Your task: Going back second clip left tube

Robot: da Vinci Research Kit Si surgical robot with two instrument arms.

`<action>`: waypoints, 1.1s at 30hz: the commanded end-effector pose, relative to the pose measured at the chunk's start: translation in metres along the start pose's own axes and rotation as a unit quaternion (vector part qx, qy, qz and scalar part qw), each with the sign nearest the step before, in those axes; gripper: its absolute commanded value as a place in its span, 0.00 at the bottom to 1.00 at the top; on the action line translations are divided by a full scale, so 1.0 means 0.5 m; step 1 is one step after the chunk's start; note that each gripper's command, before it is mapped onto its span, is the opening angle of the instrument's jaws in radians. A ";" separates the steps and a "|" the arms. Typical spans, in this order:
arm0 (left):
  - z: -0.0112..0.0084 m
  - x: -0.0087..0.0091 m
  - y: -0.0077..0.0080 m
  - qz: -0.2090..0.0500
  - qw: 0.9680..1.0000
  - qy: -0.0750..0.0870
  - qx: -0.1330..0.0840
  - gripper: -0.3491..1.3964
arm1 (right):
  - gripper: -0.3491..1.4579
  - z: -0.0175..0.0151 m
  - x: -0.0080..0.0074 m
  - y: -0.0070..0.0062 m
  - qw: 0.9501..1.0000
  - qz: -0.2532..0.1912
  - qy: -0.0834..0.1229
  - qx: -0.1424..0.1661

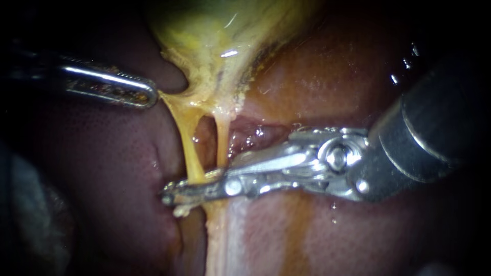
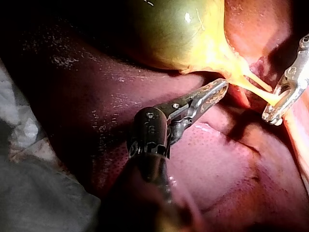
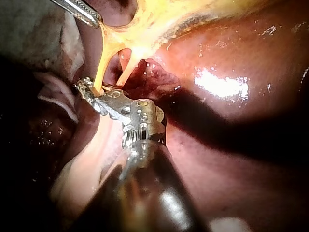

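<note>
Two yellow tubes run down from the gallbladder [image 1: 220,30]: the left tube [image 1: 188,148] and the right tube [image 1: 223,143]. My right instrument [image 1: 176,197] reaches in from the right and lies across their lower ends. Its jaws stand close together around the foot of the left tube. A small pale lump [image 1: 181,209] hangs under the jaw tip; I cannot tell whether it is a clip. My left instrument [image 1: 148,94] is shut on the gallbladder's lower edge, pulling it sideways. The wrist views show the same grips, with the left instrument [image 2: 219,89] and the right instrument [image 3: 87,92].
Dark red liver [image 1: 317,76] surrounds the tubes on both sides. A pale band of tissue [image 1: 225,240] continues below the right instrument. Whitish cloth [image 2: 19,121] lies beyond the liver beside my left instrument's shaft.
</note>
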 end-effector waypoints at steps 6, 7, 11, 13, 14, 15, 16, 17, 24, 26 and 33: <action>-0.0001 0.0000 0.0000 0.000 1.000 0.000 0.000 0.00 | 0.36 0.0036 -0.0016 0.0023 1.000 -0.013 0.020 0.014; -0.0001 0.0000 0.0000 0.000 1.000 0.000 0.000 0.00 | 0.39 0.0044 -0.0019 0.0030 0.999 -0.017 0.027 0.020; -0.0002 -0.0001 0.0000 0.000 1.000 0.000 0.000 0.00 | 0.44 0.0064 -0.0026 0.0061 0.997 -0.070 0.038 0.009; -0.0002 -0.0001 0.0000 0.000 1.000 0.000 0.000 0.00 | 0.46 0.0065 -0.0027 0.0080 0.995 -0.093 0.046 -0.010; -0.0002 -0.0001 0.0000 0.000 1.000 0.000 0.000 0.00 | 0.47 0.0063 -0.0026 0.0089 0.993 -0.107 0.046 -0.018; -0.0002 -0.0001 0.0000 0.000 1.000 0.000 0.000 0.00 | 0.47 0.0061 -0.0024 0.0097 0.991 -0.120 0.047 -0.027; -0.0002 -0.0001 0.0000 0.000 1.000 0.000 0.000 0.00 | 0.47 0.0057 -0.0022 0.0104 0.990 -0.131 0.045 -0.032; -0.0002 -0.0001 0.0000 0.000 1.000 0.000 0.000 0.00 | 0.47 0.0051 -0.0019 0.0111 0.988 -0.141 0.043 -0.037; -0.0004 -0.0002 -0.0004 0.001 1.000 0.000 -0.001 0.00 | 0.47 0.0009 0.0003 0.0112 0.979 -0.191 0.044 -0.052; -0.0007 -0.0003 -0.0005 0.001 1.000 -0.001 -0.001 0.00 | 0.47 -0.0012 0.0004 0.0098 0.975 -0.213 0.041 -0.053; -0.0009 -0.0004 -0.0005 0.001 1.000 -0.001 -0.002 0.00 | 0.47 -0.0125 -0.0021 0.0047 0.961 -0.265 0.042 -0.066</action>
